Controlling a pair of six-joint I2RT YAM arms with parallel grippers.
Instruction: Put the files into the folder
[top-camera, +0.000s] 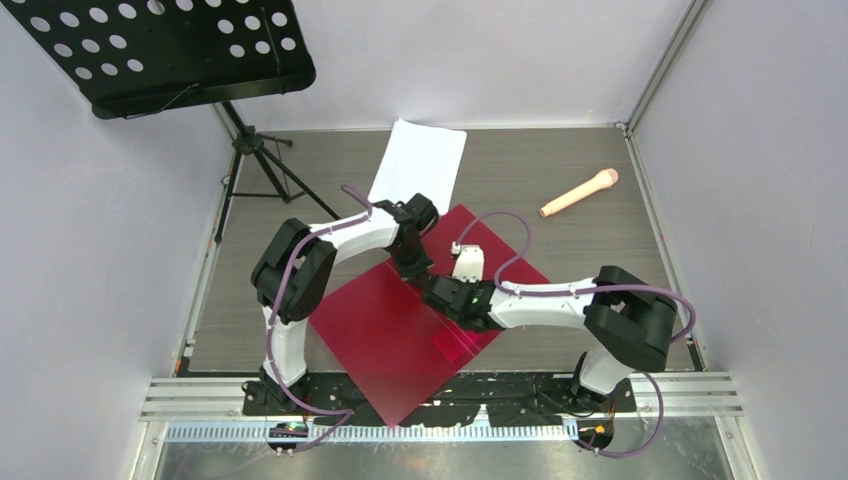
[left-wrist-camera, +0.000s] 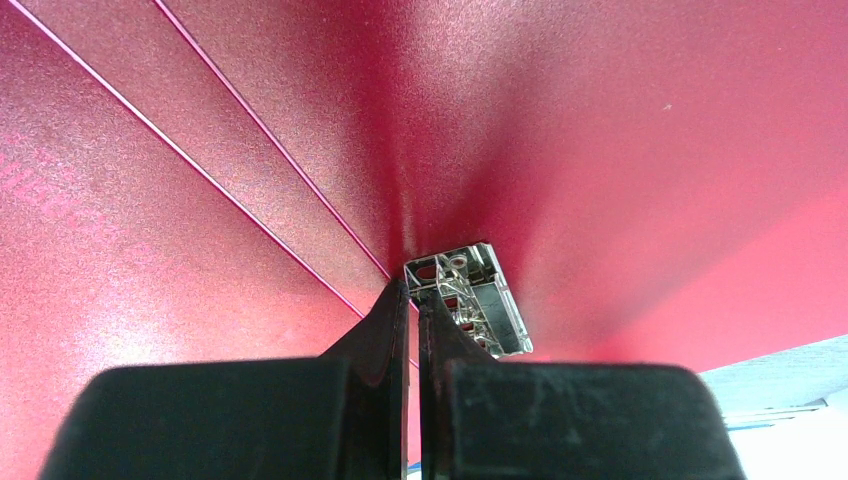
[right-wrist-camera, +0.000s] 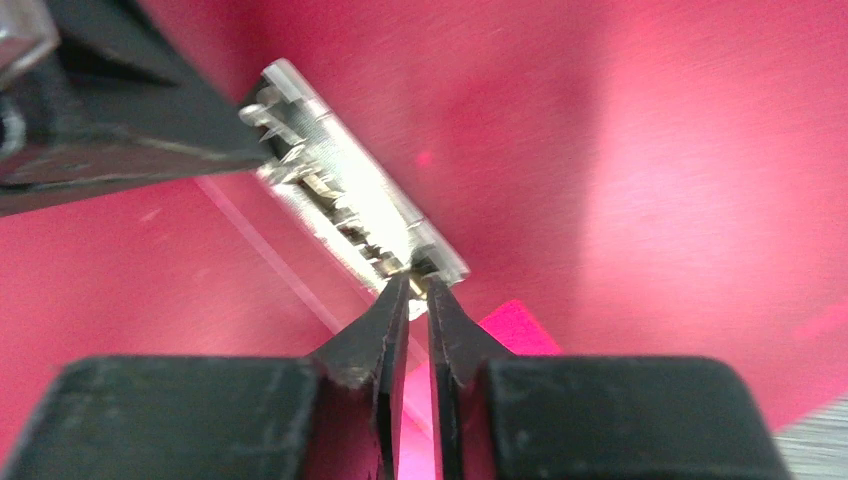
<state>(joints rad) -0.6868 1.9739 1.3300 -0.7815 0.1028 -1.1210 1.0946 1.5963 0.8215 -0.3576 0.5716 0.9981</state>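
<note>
The red folder (top-camera: 380, 330) lies open on the table, with a pink patch (top-camera: 450, 345) on its near right part. Its metal spine clip (left-wrist-camera: 480, 300) also shows in the right wrist view (right-wrist-camera: 340, 200). My left gripper (top-camera: 418, 272) is shut, its tips (left-wrist-camera: 415, 285) resting against the clip's far end. My right gripper (top-camera: 432, 288) is slightly open, its tips (right-wrist-camera: 418, 283) pinching a small metal part at the clip's near end. The files, white paper sheets (top-camera: 418, 160), lie on the table behind the folder, apart from both grippers.
A beige microphone-shaped object (top-camera: 580, 192) lies at the back right. A black perforated music stand (top-camera: 160, 50) overhangs the back left, its tripod legs (top-camera: 265, 165) beside the papers. Grey walls close in both sides. A metal rail (top-camera: 450, 395) runs along the near edge.
</note>
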